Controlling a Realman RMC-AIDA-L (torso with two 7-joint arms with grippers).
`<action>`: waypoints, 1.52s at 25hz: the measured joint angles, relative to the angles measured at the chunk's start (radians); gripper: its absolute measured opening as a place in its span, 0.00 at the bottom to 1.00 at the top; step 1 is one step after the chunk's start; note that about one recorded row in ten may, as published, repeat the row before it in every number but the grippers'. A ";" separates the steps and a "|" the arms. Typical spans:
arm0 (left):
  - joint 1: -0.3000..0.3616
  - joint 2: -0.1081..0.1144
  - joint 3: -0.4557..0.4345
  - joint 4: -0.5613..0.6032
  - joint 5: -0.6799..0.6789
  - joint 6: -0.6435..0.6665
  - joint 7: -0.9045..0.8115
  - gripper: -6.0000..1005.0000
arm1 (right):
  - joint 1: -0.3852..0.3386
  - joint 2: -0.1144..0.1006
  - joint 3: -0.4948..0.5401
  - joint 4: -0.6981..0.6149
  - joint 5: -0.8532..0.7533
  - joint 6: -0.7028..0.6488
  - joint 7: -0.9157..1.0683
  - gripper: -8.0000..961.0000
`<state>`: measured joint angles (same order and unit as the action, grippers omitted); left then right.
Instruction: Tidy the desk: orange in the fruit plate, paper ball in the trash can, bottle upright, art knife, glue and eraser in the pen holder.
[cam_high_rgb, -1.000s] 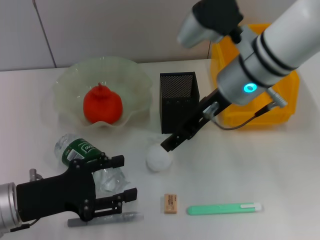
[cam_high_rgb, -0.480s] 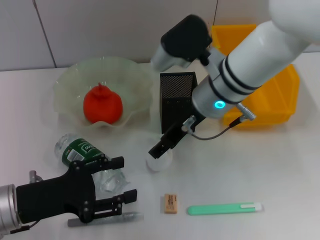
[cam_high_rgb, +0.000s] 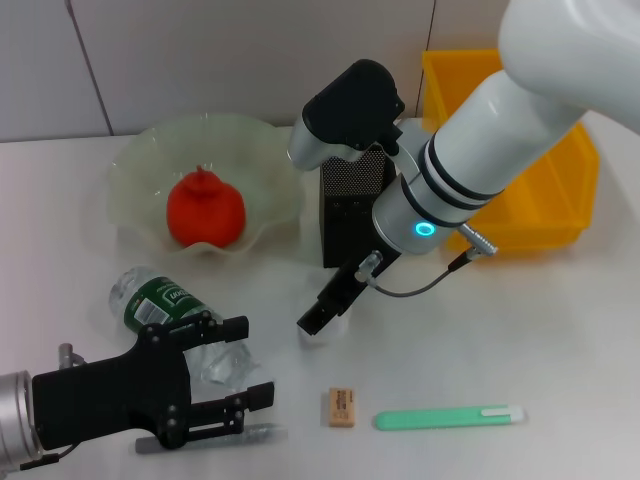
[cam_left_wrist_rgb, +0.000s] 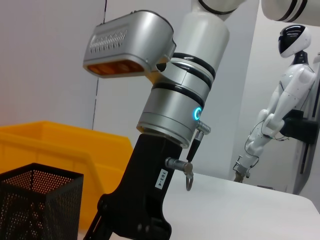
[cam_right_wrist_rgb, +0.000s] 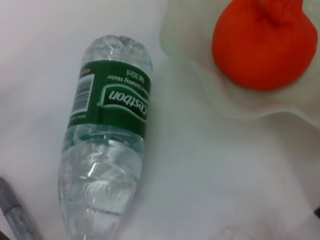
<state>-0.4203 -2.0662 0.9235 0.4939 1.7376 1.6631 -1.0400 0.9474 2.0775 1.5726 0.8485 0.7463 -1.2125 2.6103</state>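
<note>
Left gripper (cam_high_rgb: 235, 385): it waits at the near left corner of the table, fingers apart and holding nothing, just beside the lying bottle.
Grey pen-like stick (cam_high_rgb: 215, 438): it lies at the near edge under the left gripper; probably the glue or the knife, I cannot tell which.
Eraser (cam_high_rgb: 341, 407): it lies near the near edge, at the middle, not yet in the holder.
Green tool (cam_high_rgb: 450, 417): a long thin thing beside the eraser, towards the right.
Bottle (cam_high_rgb: 168, 315): it lies on its side near the left edge and must yet be stood up.
Right gripper (cam_high_rgb: 322, 315): low at the middle of the table, over the paper ball (cam_high_rgb: 315, 330), which it mostly hides; the fingers are apart.
Pen holder (cam_high_rgb: 352, 210): it stands just behind the right gripper and leaves little room for lifting.
Orange (cam_high_rgb: 205, 210): it is already in the fruit plate (cam_high_rgb: 140, 165), towards the far left.
Trash can (cam_high_rgb: 545, 200): at the far right corner, the place for the ball.
</note>
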 joint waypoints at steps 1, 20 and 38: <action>0.000 0.000 0.000 0.000 0.000 0.000 0.000 0.78 | 0.000 0.000 0.000 0.000 0.000 0.000 0.000 0.68; 0.008 0.000 -0.001 0.005 -0.001 0.011 0.000 0.78 | -0.045 -0.005 0.069 0.128 0.005 -0.115 0.000 0.59; 0.005 0.000 0.000 0.008 -0.007 0.011 0.002 0.78 | -0.207 -0.049 0.628 0.686 -0.223 -0.347 -0.002 0.58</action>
<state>-0.4150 -2.0663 0.9234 0.5017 1.7304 1.6737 -1.0384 0.7405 2.0286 2.2011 1.5349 0.5228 -1.5595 2.6079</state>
